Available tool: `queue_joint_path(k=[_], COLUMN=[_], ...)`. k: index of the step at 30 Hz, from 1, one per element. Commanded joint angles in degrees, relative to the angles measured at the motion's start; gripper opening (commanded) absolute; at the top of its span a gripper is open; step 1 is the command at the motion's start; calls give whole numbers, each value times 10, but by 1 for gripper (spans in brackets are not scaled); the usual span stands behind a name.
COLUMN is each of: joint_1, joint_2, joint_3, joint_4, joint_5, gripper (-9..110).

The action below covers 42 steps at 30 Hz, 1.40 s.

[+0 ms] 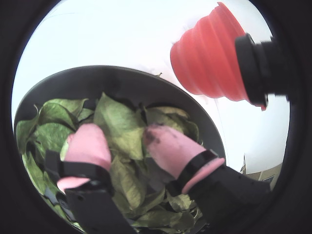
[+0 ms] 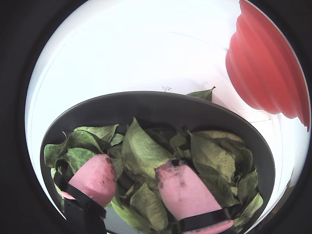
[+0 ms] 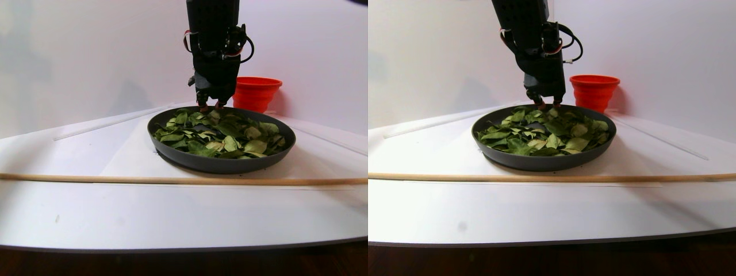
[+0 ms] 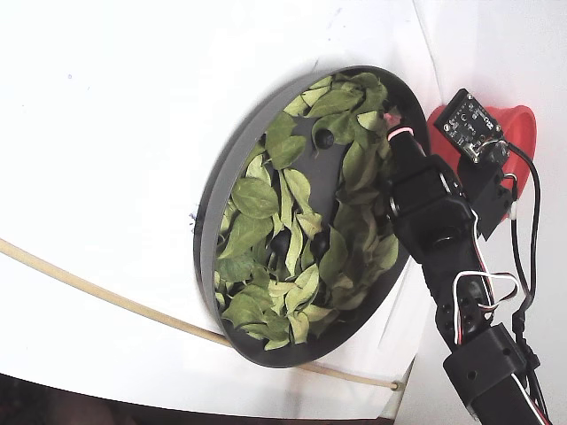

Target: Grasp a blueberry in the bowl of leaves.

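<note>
The dark bowl [image 4: 208, 204] is full of green leaves [image 4: 252, 195]. A tiny dark round blueberry [image 4: 325, 138] lies on a bare patch near the bowl's upper end in the fixed view. My gripper [image 4: 395, 124] is at the bowl's upper right rim, a little right of the berry. In both wrist views the gripper [image 1: 124, 139] [image 2: 139, 173] is open, and its pink fingertips [image 1: 87, 144] rest on the leaves [image 1: 117, 117] with only leaves between them. No berry shows in either wrist view. The stereo pair view shows the gripper [image 3: 210, 105] at the bowl's [image 3: 218, 164] far edge.
A red ribbed cup [image 4: 518, 124] stands just beyond the bowl, close to the arm; it also shows in both wrist views [image 1: 209, 53] [image 2: 268, 63]. A thin wooden stick [image 3: 172, 180] lies across the white table in front of the bowl.
</note>
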Motion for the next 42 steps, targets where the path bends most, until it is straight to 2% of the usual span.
queue_joint_path(k=[1, 19, 42], joint_1=[0, 1, -11], joint_2=[57, 59, 143], joint_3=[9, 11, 76], joint_4=[-13, -13, -7], joint_5=[-28, -31, -30], gripper=[16, 16, 16])
